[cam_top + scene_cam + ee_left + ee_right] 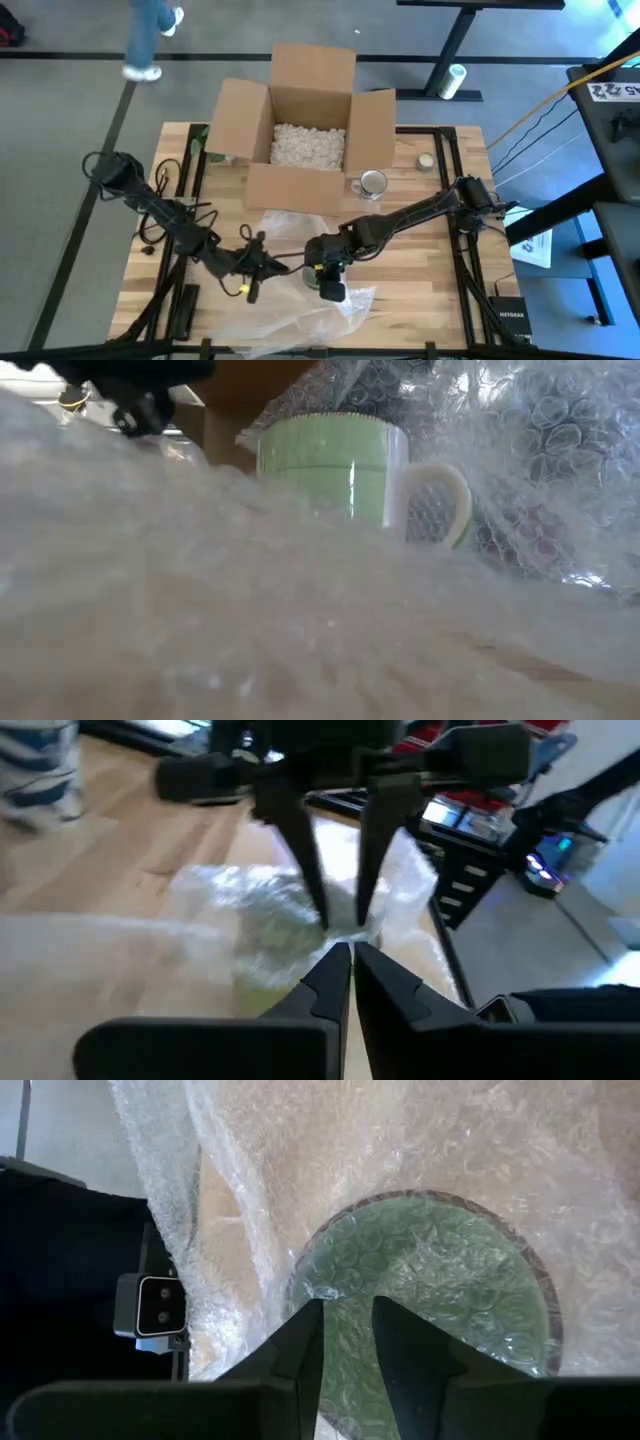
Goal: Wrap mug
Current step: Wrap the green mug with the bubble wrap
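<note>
Clearly mid-wrap: green mug upright near the counter's front edge, amid bubble wrap, with its white handle bare in the low view and its mouth veiled by a layer of wrap in the right wrist view. Sheet heaped loose in front of the mug and rising behind it, not yet drawn round the sides nor tucked. Right gripper directly above the mug's mouth, fingers narrowly apart with wrap between or just under the tips; no firm pinch visible. Left gripper just beside, coming in from the left, fingers almost together at a fold of wrap, tips nearly meeting those of the other gripper; whether film is caught between them, cannot tell. Judged roughly halfway: top covered, body and handle still open, loose ends left to gather and fold. Farther back, a second mug, white with a blue pattern, bare on the counter beside an open box of packing peanuts. Beyond the counter, a person's legs on the floor.
</note>
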Robot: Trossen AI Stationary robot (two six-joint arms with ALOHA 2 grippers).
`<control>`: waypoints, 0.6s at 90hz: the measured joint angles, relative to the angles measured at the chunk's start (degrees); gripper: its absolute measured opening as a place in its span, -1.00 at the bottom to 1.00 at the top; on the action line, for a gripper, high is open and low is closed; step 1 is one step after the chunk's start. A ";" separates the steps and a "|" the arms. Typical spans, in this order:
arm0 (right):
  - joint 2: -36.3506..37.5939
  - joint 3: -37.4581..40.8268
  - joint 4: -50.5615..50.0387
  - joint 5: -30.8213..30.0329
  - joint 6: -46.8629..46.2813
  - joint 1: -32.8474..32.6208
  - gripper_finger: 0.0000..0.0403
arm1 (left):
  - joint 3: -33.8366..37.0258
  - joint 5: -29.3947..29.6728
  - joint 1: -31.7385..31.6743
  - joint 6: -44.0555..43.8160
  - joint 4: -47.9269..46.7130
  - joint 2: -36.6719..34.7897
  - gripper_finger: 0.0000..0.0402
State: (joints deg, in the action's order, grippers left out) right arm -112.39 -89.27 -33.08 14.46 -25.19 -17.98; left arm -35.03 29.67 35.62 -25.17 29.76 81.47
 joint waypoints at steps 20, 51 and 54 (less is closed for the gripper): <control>-0.05 -0.02 0.25 -1.00 0.01 0.00 -0.62 | -3.34 -7.76 -3.71 1.40 -0.26 4.51 -1.00; -0.05 -0.04 1.19 -1.46 0.00 0.00 -0.62 | -7.84 -13.00 -6.11 -0.18 -0.35 12.43 -1.00; -0.05 -0.04 1.28 -1.46 0.00 0.00 -0.62 | -7.86 -13.00 -6.19 -0.40 -0.35 12.81 -1.00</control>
State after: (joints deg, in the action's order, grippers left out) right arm -112.44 -89.32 -31.80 12.99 -25.19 -17.98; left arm -42.89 16.67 29.43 -25.57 29.41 94.28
